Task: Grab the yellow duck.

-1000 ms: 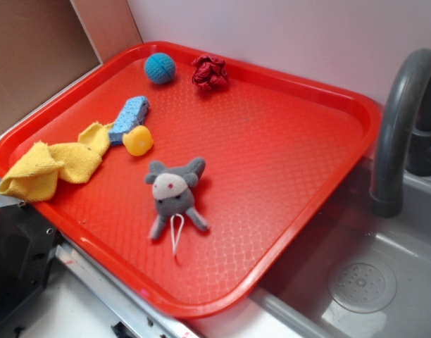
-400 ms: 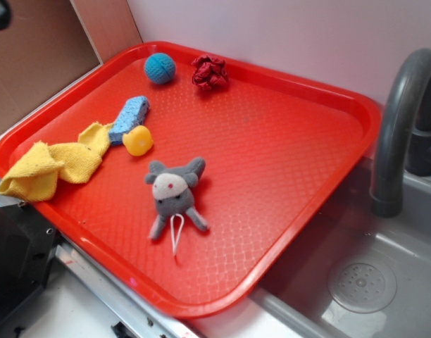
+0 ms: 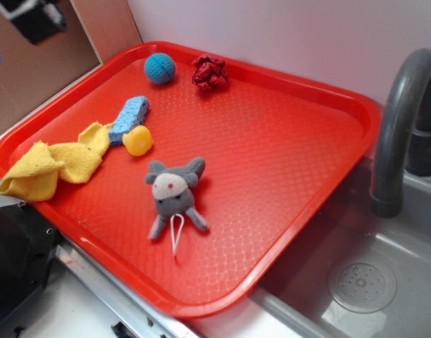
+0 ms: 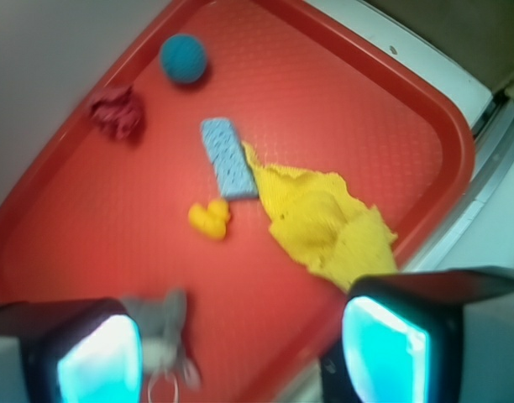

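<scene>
Even, diffuse lighting; the exterior view is sharp, with soft short shadows on the red tray (image 3: 286, 162). The wrist view is blurred towards the lower left, its tool fingers (image 4: 383, 353) defocused with cyan glare.

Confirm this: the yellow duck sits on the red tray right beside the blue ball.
Not right. The yellow duck is on the red tray, but beside the blue sponge; the blue ball lies apart near the far rim. The exterior view shows it.

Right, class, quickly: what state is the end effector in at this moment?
End effector: open, holding nothing, high above the red tray; the yellow duck lies untouched beyond its fingers in the wrist view.
</scene>
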